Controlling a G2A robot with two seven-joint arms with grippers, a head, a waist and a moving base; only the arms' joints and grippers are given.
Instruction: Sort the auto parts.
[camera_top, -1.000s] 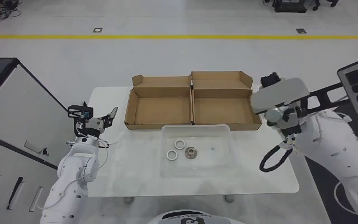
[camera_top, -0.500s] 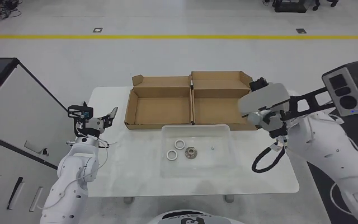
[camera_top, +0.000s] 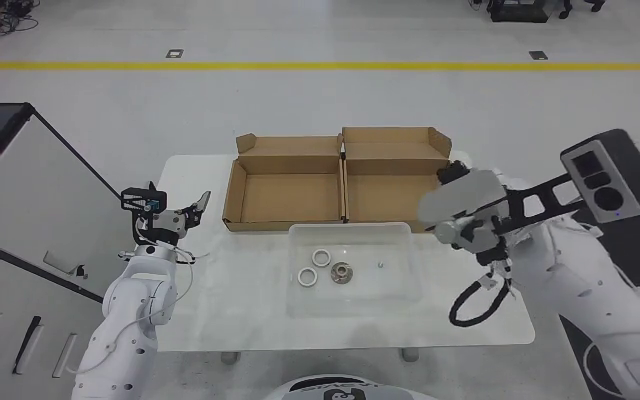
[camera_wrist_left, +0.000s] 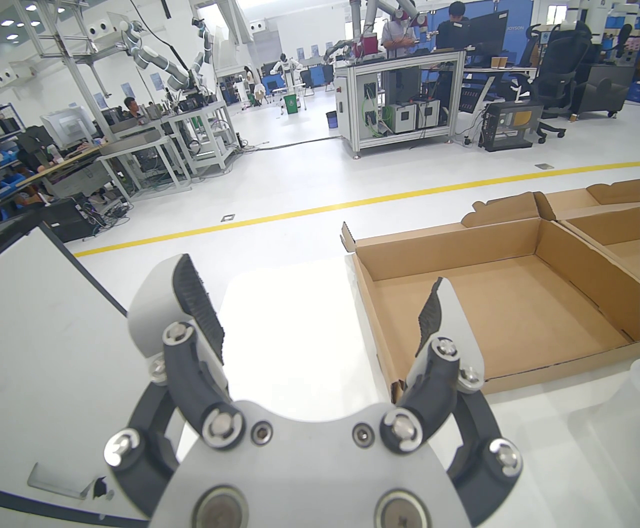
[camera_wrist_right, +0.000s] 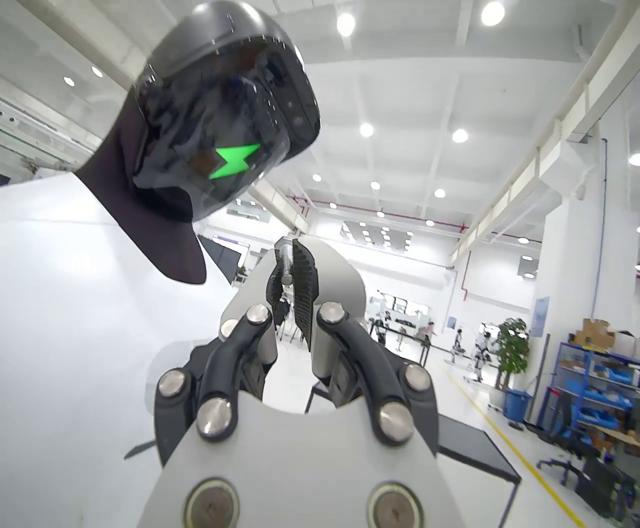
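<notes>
From above — two open brown cardboard boxes sit side by side; just in front, a clear plastic tray holds two white rings and a grey metal hub.

Left wrist view: the left gripper gapes wide beside one box.

Right wrist view — the right gripper pinches a small threaded metal bolt.

Pale glossy floor, yellow line across. Behind: workbenches, office chairs. White ceiling, round lights. Blue shelving, potted plant beside white pillar.
</notes>
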